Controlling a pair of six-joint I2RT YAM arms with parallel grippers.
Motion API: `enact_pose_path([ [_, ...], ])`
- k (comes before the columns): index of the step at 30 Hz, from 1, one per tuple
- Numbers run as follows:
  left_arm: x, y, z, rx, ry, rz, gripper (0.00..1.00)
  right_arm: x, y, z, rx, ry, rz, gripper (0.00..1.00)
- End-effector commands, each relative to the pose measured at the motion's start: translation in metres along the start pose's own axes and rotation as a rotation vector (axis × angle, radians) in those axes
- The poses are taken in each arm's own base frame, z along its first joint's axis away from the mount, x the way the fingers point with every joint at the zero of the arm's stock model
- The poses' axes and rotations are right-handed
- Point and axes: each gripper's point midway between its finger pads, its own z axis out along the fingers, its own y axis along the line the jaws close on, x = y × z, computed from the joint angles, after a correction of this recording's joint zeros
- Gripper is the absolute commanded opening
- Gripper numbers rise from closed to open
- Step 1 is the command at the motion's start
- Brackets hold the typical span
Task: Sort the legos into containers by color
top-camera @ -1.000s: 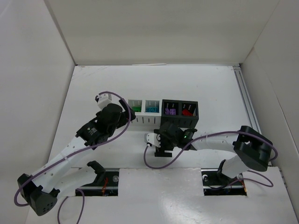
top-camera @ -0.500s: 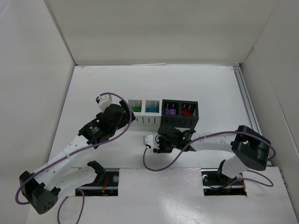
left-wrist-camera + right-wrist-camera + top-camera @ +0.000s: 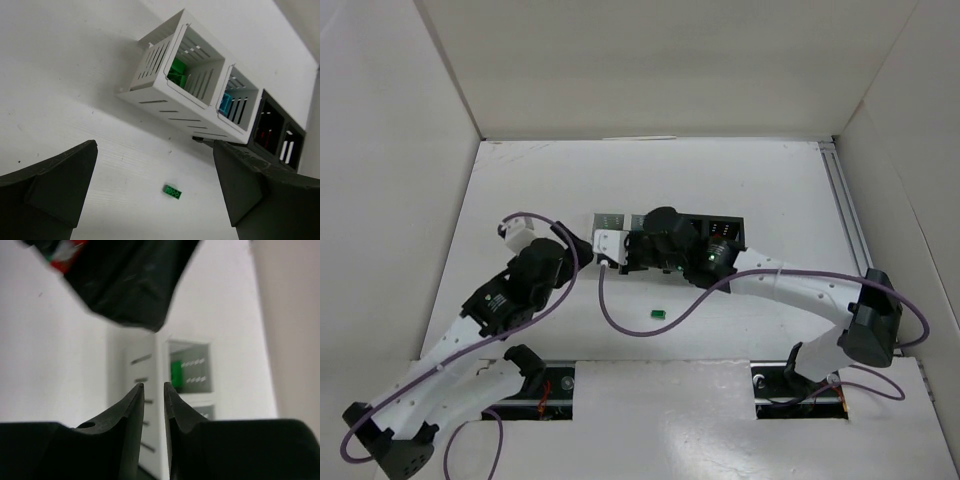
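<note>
Step in hand, as judged: one green lego (image 3: 658,313) lies loose on the table (image 3: 770,180), just below the centre of the overhead frame and apart from both containers; it belongs in the green compartment (image 3: 197,62) at the left end of the white container (image 3: 150,95), where green pieces already sit.

To do it well: open the jaws before the descent; come down square across the brick's narrow width; close gently so that so small a piece does not skip aside; lift clear of the container wall before release; centre the drop, since the teal compartment (image 3: 235,100) adjoins directly.

Right gripper (image 3: 152,386): fingers stand at a thin slit, effectively closed; no brick shows between the tips; no contact seen; it hangs by the white container, which shows at centre right of its wrist frame.

Left gripper (image 3: 154,150): spread fully wide; empty; touching nothing; the loose brick shows at lower centre of its wrist frame, on the table beyond the fingers.

Black container (image 3: 275,135): right edge of that frame; contents largely hidden.
</note>
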Motion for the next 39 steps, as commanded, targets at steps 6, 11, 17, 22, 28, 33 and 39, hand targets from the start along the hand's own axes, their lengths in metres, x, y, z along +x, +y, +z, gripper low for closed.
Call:
enact_pose_path([
  [6,-0.026,0.014,-0.03,0.04,-0.103,-0.085,1.0,0.026,0.039,0.01,-0.185,0.111,0.02,0.32],
  [11,-0.018,0.012,-0.029,0.065,-0.073,-0.051,1.0,0.084,0.111,-0.01,-0.329,0.193,0.198,0.56],
  [17,-0.004,0.018,-0.018,0.025,-0.03,-0.009,1.0,0.124,0.14,-0.008,-0.35,0.265,0.257,0.69],
  [22,0.008,0.016,-0.014,0.039,0.016,-0.014,1.0,0.146,0.15,0.006,-0.361,0.317,0.251,0.66],
  [28,0.009,0.015,-0.014,0.051,0.021,-0.027,1.0,0.161,0.148,0.003,-0.308,0.372,0.269,0.4],
  [33,0.012,0.016,-0.011,0.036,0.028,-0.019,1.0,0.168,0.148,-0.006,-0.277,0.395,0.281,0.31],
  [39,0.012,0.014,-0.009,0.036,0.028,-0.019,1.0,0.169,0.15,-0.014,-0.274,0.391,0.29,0.26],
])
